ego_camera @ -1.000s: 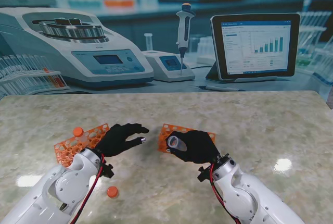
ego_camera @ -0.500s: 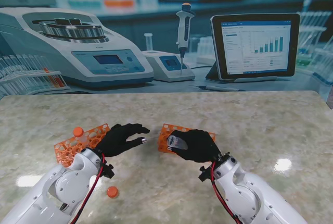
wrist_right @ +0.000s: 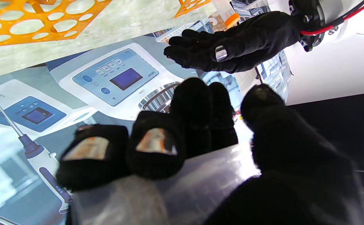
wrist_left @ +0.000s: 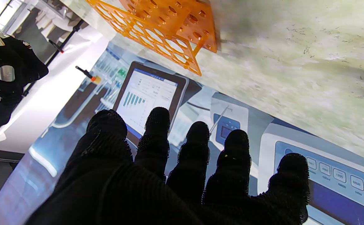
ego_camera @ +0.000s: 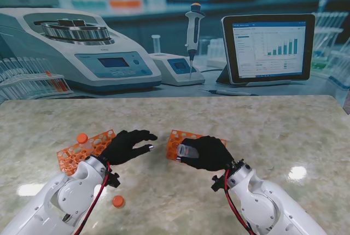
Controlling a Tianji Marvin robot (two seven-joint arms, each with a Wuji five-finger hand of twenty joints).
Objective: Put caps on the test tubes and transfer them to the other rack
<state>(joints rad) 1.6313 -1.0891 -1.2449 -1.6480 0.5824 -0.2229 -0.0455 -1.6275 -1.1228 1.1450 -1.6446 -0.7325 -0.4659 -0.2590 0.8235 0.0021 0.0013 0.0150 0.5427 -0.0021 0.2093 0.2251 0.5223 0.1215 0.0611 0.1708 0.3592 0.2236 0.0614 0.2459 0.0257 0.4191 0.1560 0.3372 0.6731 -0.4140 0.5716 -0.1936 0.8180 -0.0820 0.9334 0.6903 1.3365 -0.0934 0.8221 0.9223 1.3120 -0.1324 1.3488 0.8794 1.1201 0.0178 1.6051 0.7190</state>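
My right hand (ego_camera: 206, 153) is shut on a clear, uncapped test tube (ego_camera: 186, 150), which lies roughly level and points toward my left hand. The right wrist view shows the fingers (wrist_right: 157, 147) curled over the tube (wrist_right: 194, 184). Just beyond that hand stands an orange rack (ego_camera: 183, 135), seen as well in both wrist views (wrist_right: 38, 22) (wrist_left: 169, 28). My left hand (ego_camera: 127, 145) hovers open with fingers spread and nothing in it (wrist_left: 175, 175). Beside it on the left is a second orange rack (ego_camera: 76, 153) holding an orange-capped tube (ego_camera: 82, 137). A loose orange cap (ego_camera: 118, 201) lies near my left forearm.
Along the table's far edge is a printed lab backdrop with a centrifuge (ego_camera: 82, 49), pipette (ego_camera: 193, 33) and tablet (ego_camera: 268, 46). The marble table (ego_camera: 284, 131) stretches to the right. My two hands are a short gap apart.
My right hand has turned the tube, so its open mouth no longer faces up toward the camera, and shifted slightly right. The left hand has stayed put.
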